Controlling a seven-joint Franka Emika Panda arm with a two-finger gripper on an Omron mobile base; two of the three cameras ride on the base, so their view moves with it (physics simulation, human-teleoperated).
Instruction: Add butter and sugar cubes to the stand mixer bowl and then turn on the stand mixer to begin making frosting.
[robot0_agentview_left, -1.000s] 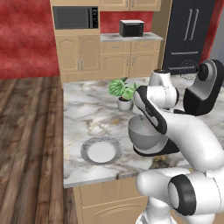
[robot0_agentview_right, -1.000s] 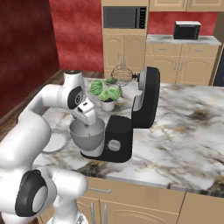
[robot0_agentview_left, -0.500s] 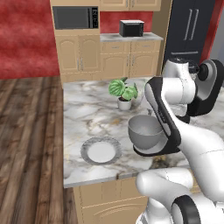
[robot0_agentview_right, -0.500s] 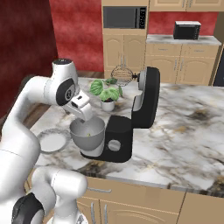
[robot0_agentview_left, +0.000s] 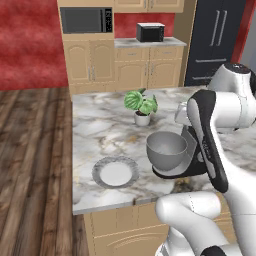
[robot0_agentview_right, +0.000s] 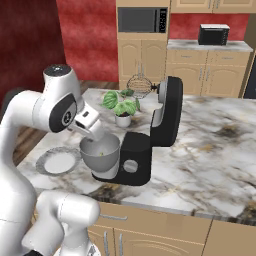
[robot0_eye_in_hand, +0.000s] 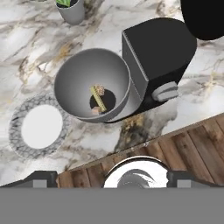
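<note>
Left base view: the stand mixer bowl (robot0_agentview_left: 166, 150) sits on the black base of the stand mixer (robot0_agentview_left: 189, 161), near the front edge of the marble counter (robot0_agentview_left: 105, 125). The white plate with a grey scalloped rim (robot0_agentview_left: 115, 173) lies just beside the bowl, closer to the counter's front left corner. A small potted plant (robot0_agentview_left: 141, 106) stands behind the bowl, toward the middle of the counter.

Right base view: the mixer's head (robot0_agentview_right: 167, 117) is tilted up, its wire whisk (robot0_agentview_right: 140, 84) raised over the plant. The gripper (robot0_agentview_right: 97, 134) hangs above the bowl's rim; I cannot tell how wide its fingers stand.

Hand view: the butter (robot0_eye_in_hand: 98, 98) lies at the bottom of the bowl with two sugar cubes (robot0_eye_in_hand: 99, 90) beside it. The grey side knob (robot0_eye_in_hand: 165, 91) sticks out from the mixer's base.
</note>
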